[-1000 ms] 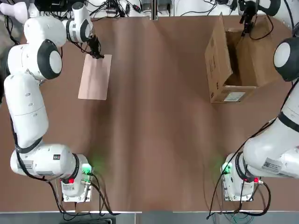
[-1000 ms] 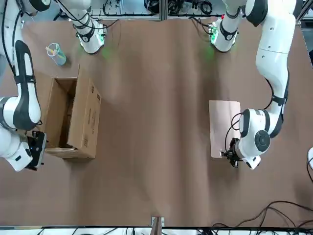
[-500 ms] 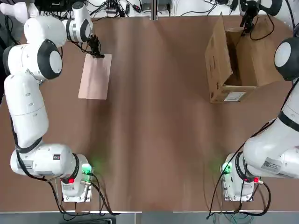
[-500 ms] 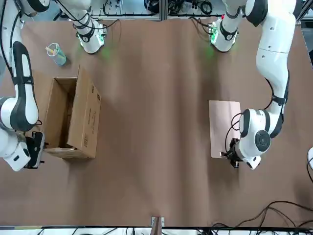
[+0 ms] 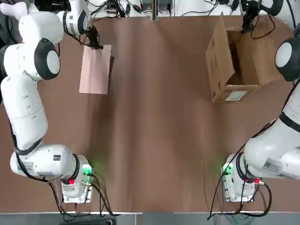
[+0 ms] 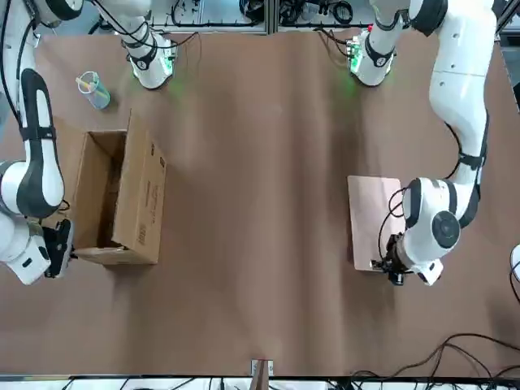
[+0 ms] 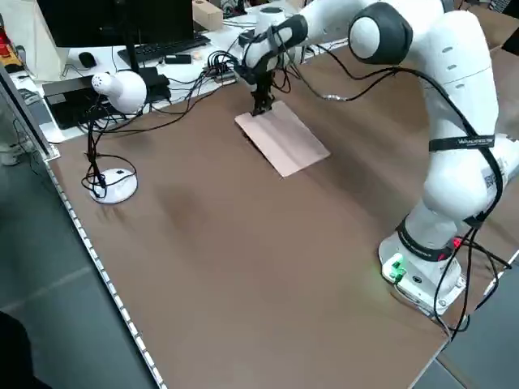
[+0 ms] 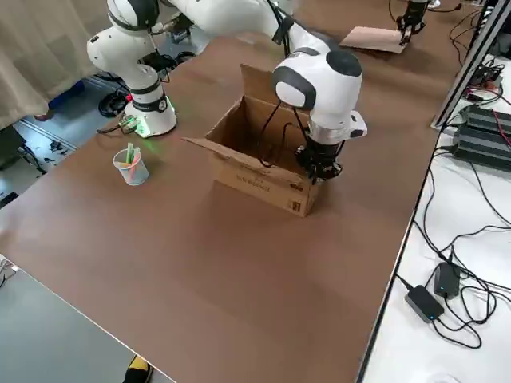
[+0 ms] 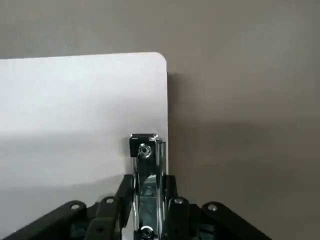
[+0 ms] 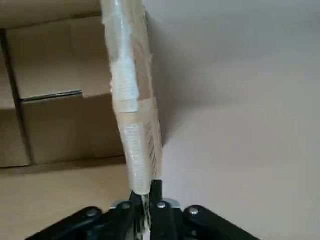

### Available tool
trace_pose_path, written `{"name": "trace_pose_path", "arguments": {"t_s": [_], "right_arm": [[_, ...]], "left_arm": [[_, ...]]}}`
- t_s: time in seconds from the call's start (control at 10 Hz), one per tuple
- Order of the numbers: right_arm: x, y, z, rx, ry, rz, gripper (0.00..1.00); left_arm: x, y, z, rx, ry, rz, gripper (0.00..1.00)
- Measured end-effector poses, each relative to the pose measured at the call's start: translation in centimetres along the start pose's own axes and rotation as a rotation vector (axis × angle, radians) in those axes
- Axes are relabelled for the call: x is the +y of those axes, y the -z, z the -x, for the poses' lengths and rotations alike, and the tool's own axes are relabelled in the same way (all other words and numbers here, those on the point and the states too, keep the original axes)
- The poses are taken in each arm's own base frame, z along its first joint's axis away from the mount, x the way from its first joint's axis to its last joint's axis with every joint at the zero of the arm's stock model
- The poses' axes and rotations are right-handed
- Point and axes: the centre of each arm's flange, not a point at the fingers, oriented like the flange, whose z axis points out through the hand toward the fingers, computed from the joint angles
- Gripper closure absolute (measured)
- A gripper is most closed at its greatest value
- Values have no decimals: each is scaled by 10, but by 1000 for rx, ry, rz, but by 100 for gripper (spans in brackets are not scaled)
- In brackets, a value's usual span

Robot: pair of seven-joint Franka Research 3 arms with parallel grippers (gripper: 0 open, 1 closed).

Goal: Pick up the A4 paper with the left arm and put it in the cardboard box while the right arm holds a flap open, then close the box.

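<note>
At the desk's far left corner the paper hangs by its metal clip from the clamped left end effector, so lift it level and slowly toward the box, whose end flap the right end effector pinches open.

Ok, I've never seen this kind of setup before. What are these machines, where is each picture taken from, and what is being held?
Two white robot arms stand at one brown table, each ending in a two-finger gripper. One picture looks straight down, one faces the robot from across the table, two look from the sides, and two come from cameras on the wrists.

The left gripper pinches the metal clip on a pale sheet of paper at the far left corner. The right gripper grips a flap of the open cardboard box; nothing shows inside the box. A plastic cup stands beside the box, and a white lamp stands on the table's left edge.
</note>
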Motion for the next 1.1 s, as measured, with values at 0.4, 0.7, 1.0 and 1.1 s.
{"name": "trace_pose_path", "arguments": {"t_s": [0.4,0.7,1.0,1.1], "right_arm": [[0,0,-2,0,4,2,96],[1,0,-7,2,-7,3,96],[0,1,-33,15,-42,-4,96],[-1,1,-47,22,-49,-13,96]], "left_arm": [[2,86,-4,16,-32,25,70],[-4,137,-4,26,-78,14,70],[-7,197,-6,34,-101,-23,70],[-9,216,-4,35,-103,-21,70]]}}
